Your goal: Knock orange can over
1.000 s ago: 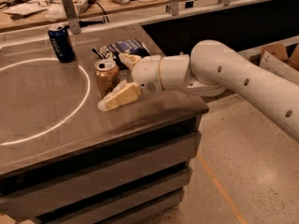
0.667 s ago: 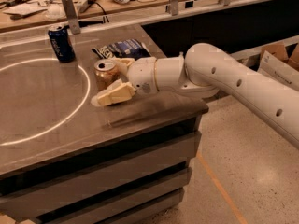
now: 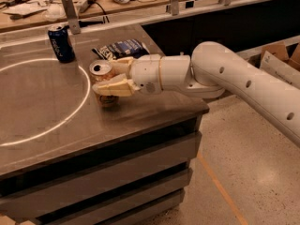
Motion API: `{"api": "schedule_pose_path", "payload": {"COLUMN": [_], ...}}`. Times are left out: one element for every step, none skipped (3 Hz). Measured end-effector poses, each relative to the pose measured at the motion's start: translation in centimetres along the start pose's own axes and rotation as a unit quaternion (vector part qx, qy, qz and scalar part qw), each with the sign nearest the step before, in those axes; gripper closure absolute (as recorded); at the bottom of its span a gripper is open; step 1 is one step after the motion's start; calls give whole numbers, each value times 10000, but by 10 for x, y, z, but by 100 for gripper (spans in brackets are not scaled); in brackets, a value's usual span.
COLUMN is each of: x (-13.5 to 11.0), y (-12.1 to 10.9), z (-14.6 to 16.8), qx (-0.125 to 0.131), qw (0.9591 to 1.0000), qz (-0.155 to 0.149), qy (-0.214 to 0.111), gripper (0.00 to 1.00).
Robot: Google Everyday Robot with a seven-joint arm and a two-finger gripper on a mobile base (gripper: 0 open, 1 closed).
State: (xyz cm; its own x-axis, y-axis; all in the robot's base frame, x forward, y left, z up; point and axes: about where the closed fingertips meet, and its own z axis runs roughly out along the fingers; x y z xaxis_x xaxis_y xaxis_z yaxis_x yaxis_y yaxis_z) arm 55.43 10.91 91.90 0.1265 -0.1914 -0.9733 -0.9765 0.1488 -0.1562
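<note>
- Orange can [image 3: 100,70]: upright on the table [image 3: 47,95], at 3 o'clock on the white ring [image 3: 80,108]. I judge the knock not yet done.
- Gripper [image 3: 106,76]: at the orange can, fingers closing in with one on each side. I cannot confirm contact.
- Left to do: I must tip the orange can until it lies flat.
- Count: one orange can; one blue can [image 3: 61,43] at its 11 o'clock; one bag [image 3: 123,47] at its 1 o'clock; one gripper.

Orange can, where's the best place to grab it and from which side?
Take the orange can around its cylindrical mid-body, coming level from the picture's right: it stands upright, and the gripper is right at it on that side.
</note>
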Motion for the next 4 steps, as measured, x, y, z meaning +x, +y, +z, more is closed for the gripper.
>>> {"api": "schedule_pose_path", "payload": {"x": [-34, -48, -55, -56], "y": [-9, -12, -14, -13], "z": [-20, -29, -34, -34], "qx": [248, 347, 398, 394], "qw": [9911, 9736, 9607, 9592], "qz": [-1287, -2201, -2670, -2722], "qy": [219, 504, 650, 662], "gripper": [96, 100, 100, 100]}}
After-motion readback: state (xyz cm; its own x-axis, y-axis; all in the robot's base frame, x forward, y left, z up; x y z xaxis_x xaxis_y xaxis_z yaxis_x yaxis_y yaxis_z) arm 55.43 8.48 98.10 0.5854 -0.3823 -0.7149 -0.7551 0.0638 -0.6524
